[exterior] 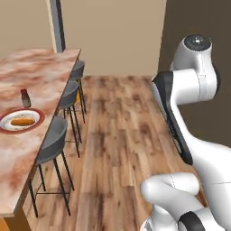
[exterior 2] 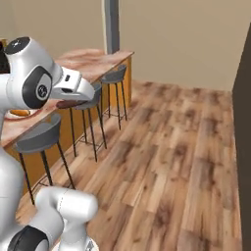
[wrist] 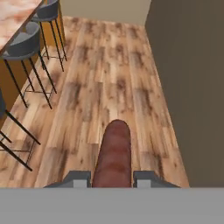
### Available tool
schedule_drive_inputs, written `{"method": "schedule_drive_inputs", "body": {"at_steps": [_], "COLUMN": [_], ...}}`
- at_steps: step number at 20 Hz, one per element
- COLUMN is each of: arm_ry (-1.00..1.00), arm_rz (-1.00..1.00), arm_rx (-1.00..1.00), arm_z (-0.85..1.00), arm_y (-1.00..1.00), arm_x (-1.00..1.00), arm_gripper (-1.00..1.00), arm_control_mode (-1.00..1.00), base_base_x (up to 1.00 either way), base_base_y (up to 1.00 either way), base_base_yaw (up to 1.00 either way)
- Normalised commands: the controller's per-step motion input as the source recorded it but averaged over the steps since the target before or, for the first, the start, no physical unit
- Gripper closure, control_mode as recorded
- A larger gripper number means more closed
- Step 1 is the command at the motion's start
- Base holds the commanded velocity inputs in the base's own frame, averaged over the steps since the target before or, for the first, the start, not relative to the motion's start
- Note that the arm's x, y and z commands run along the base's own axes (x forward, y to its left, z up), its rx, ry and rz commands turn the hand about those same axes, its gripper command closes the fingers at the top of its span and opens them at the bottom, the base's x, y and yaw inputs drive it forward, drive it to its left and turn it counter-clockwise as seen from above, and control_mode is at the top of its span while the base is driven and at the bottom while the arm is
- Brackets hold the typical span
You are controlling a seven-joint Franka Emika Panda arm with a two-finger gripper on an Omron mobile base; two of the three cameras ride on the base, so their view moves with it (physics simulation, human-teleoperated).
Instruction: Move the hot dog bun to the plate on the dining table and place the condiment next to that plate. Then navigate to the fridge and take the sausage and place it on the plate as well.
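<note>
Sausage in claw, near end cut off.

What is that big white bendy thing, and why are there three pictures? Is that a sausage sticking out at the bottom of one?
The white bendy thing is a robot arm on a base that can drive around a pretend kitchen. Two pictures come from cameras on its base, looking forward from its left and its right. The third comes from a camera on its hand. There the gripper is squeezed shut on the sausage, above the wooden floor. On the dining table sits the plate with the hot dog bun on it, and the condiment bottle stands just beside it. Grey stools line the table.
</note>
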Motion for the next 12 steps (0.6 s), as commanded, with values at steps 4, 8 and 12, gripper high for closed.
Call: {"method": "schedule_drive_inputs", "body": {"at_steps": [4,8,12], "arm_ry": [0.0,0.0,0.0], "arm_rz": [0.0,0.0,0.0], "arm_rx": [0.0,0.0,0.0], "arm_z": [0.0,0.0,0.0], "arm_y": [0.0,0.0,0.0], "arm_x": [0.0,0.0,0.0], "arm_gripper": [1.0,1.0,1.0], "arm_control_mode": [1.0,1.0,1.0], "base_base_x": [0.69,0.67,0.65], "base_base_y": [-0.22,-0.24,-0.28], "base_base_yaw": [0.7,0.69,0.68]}}
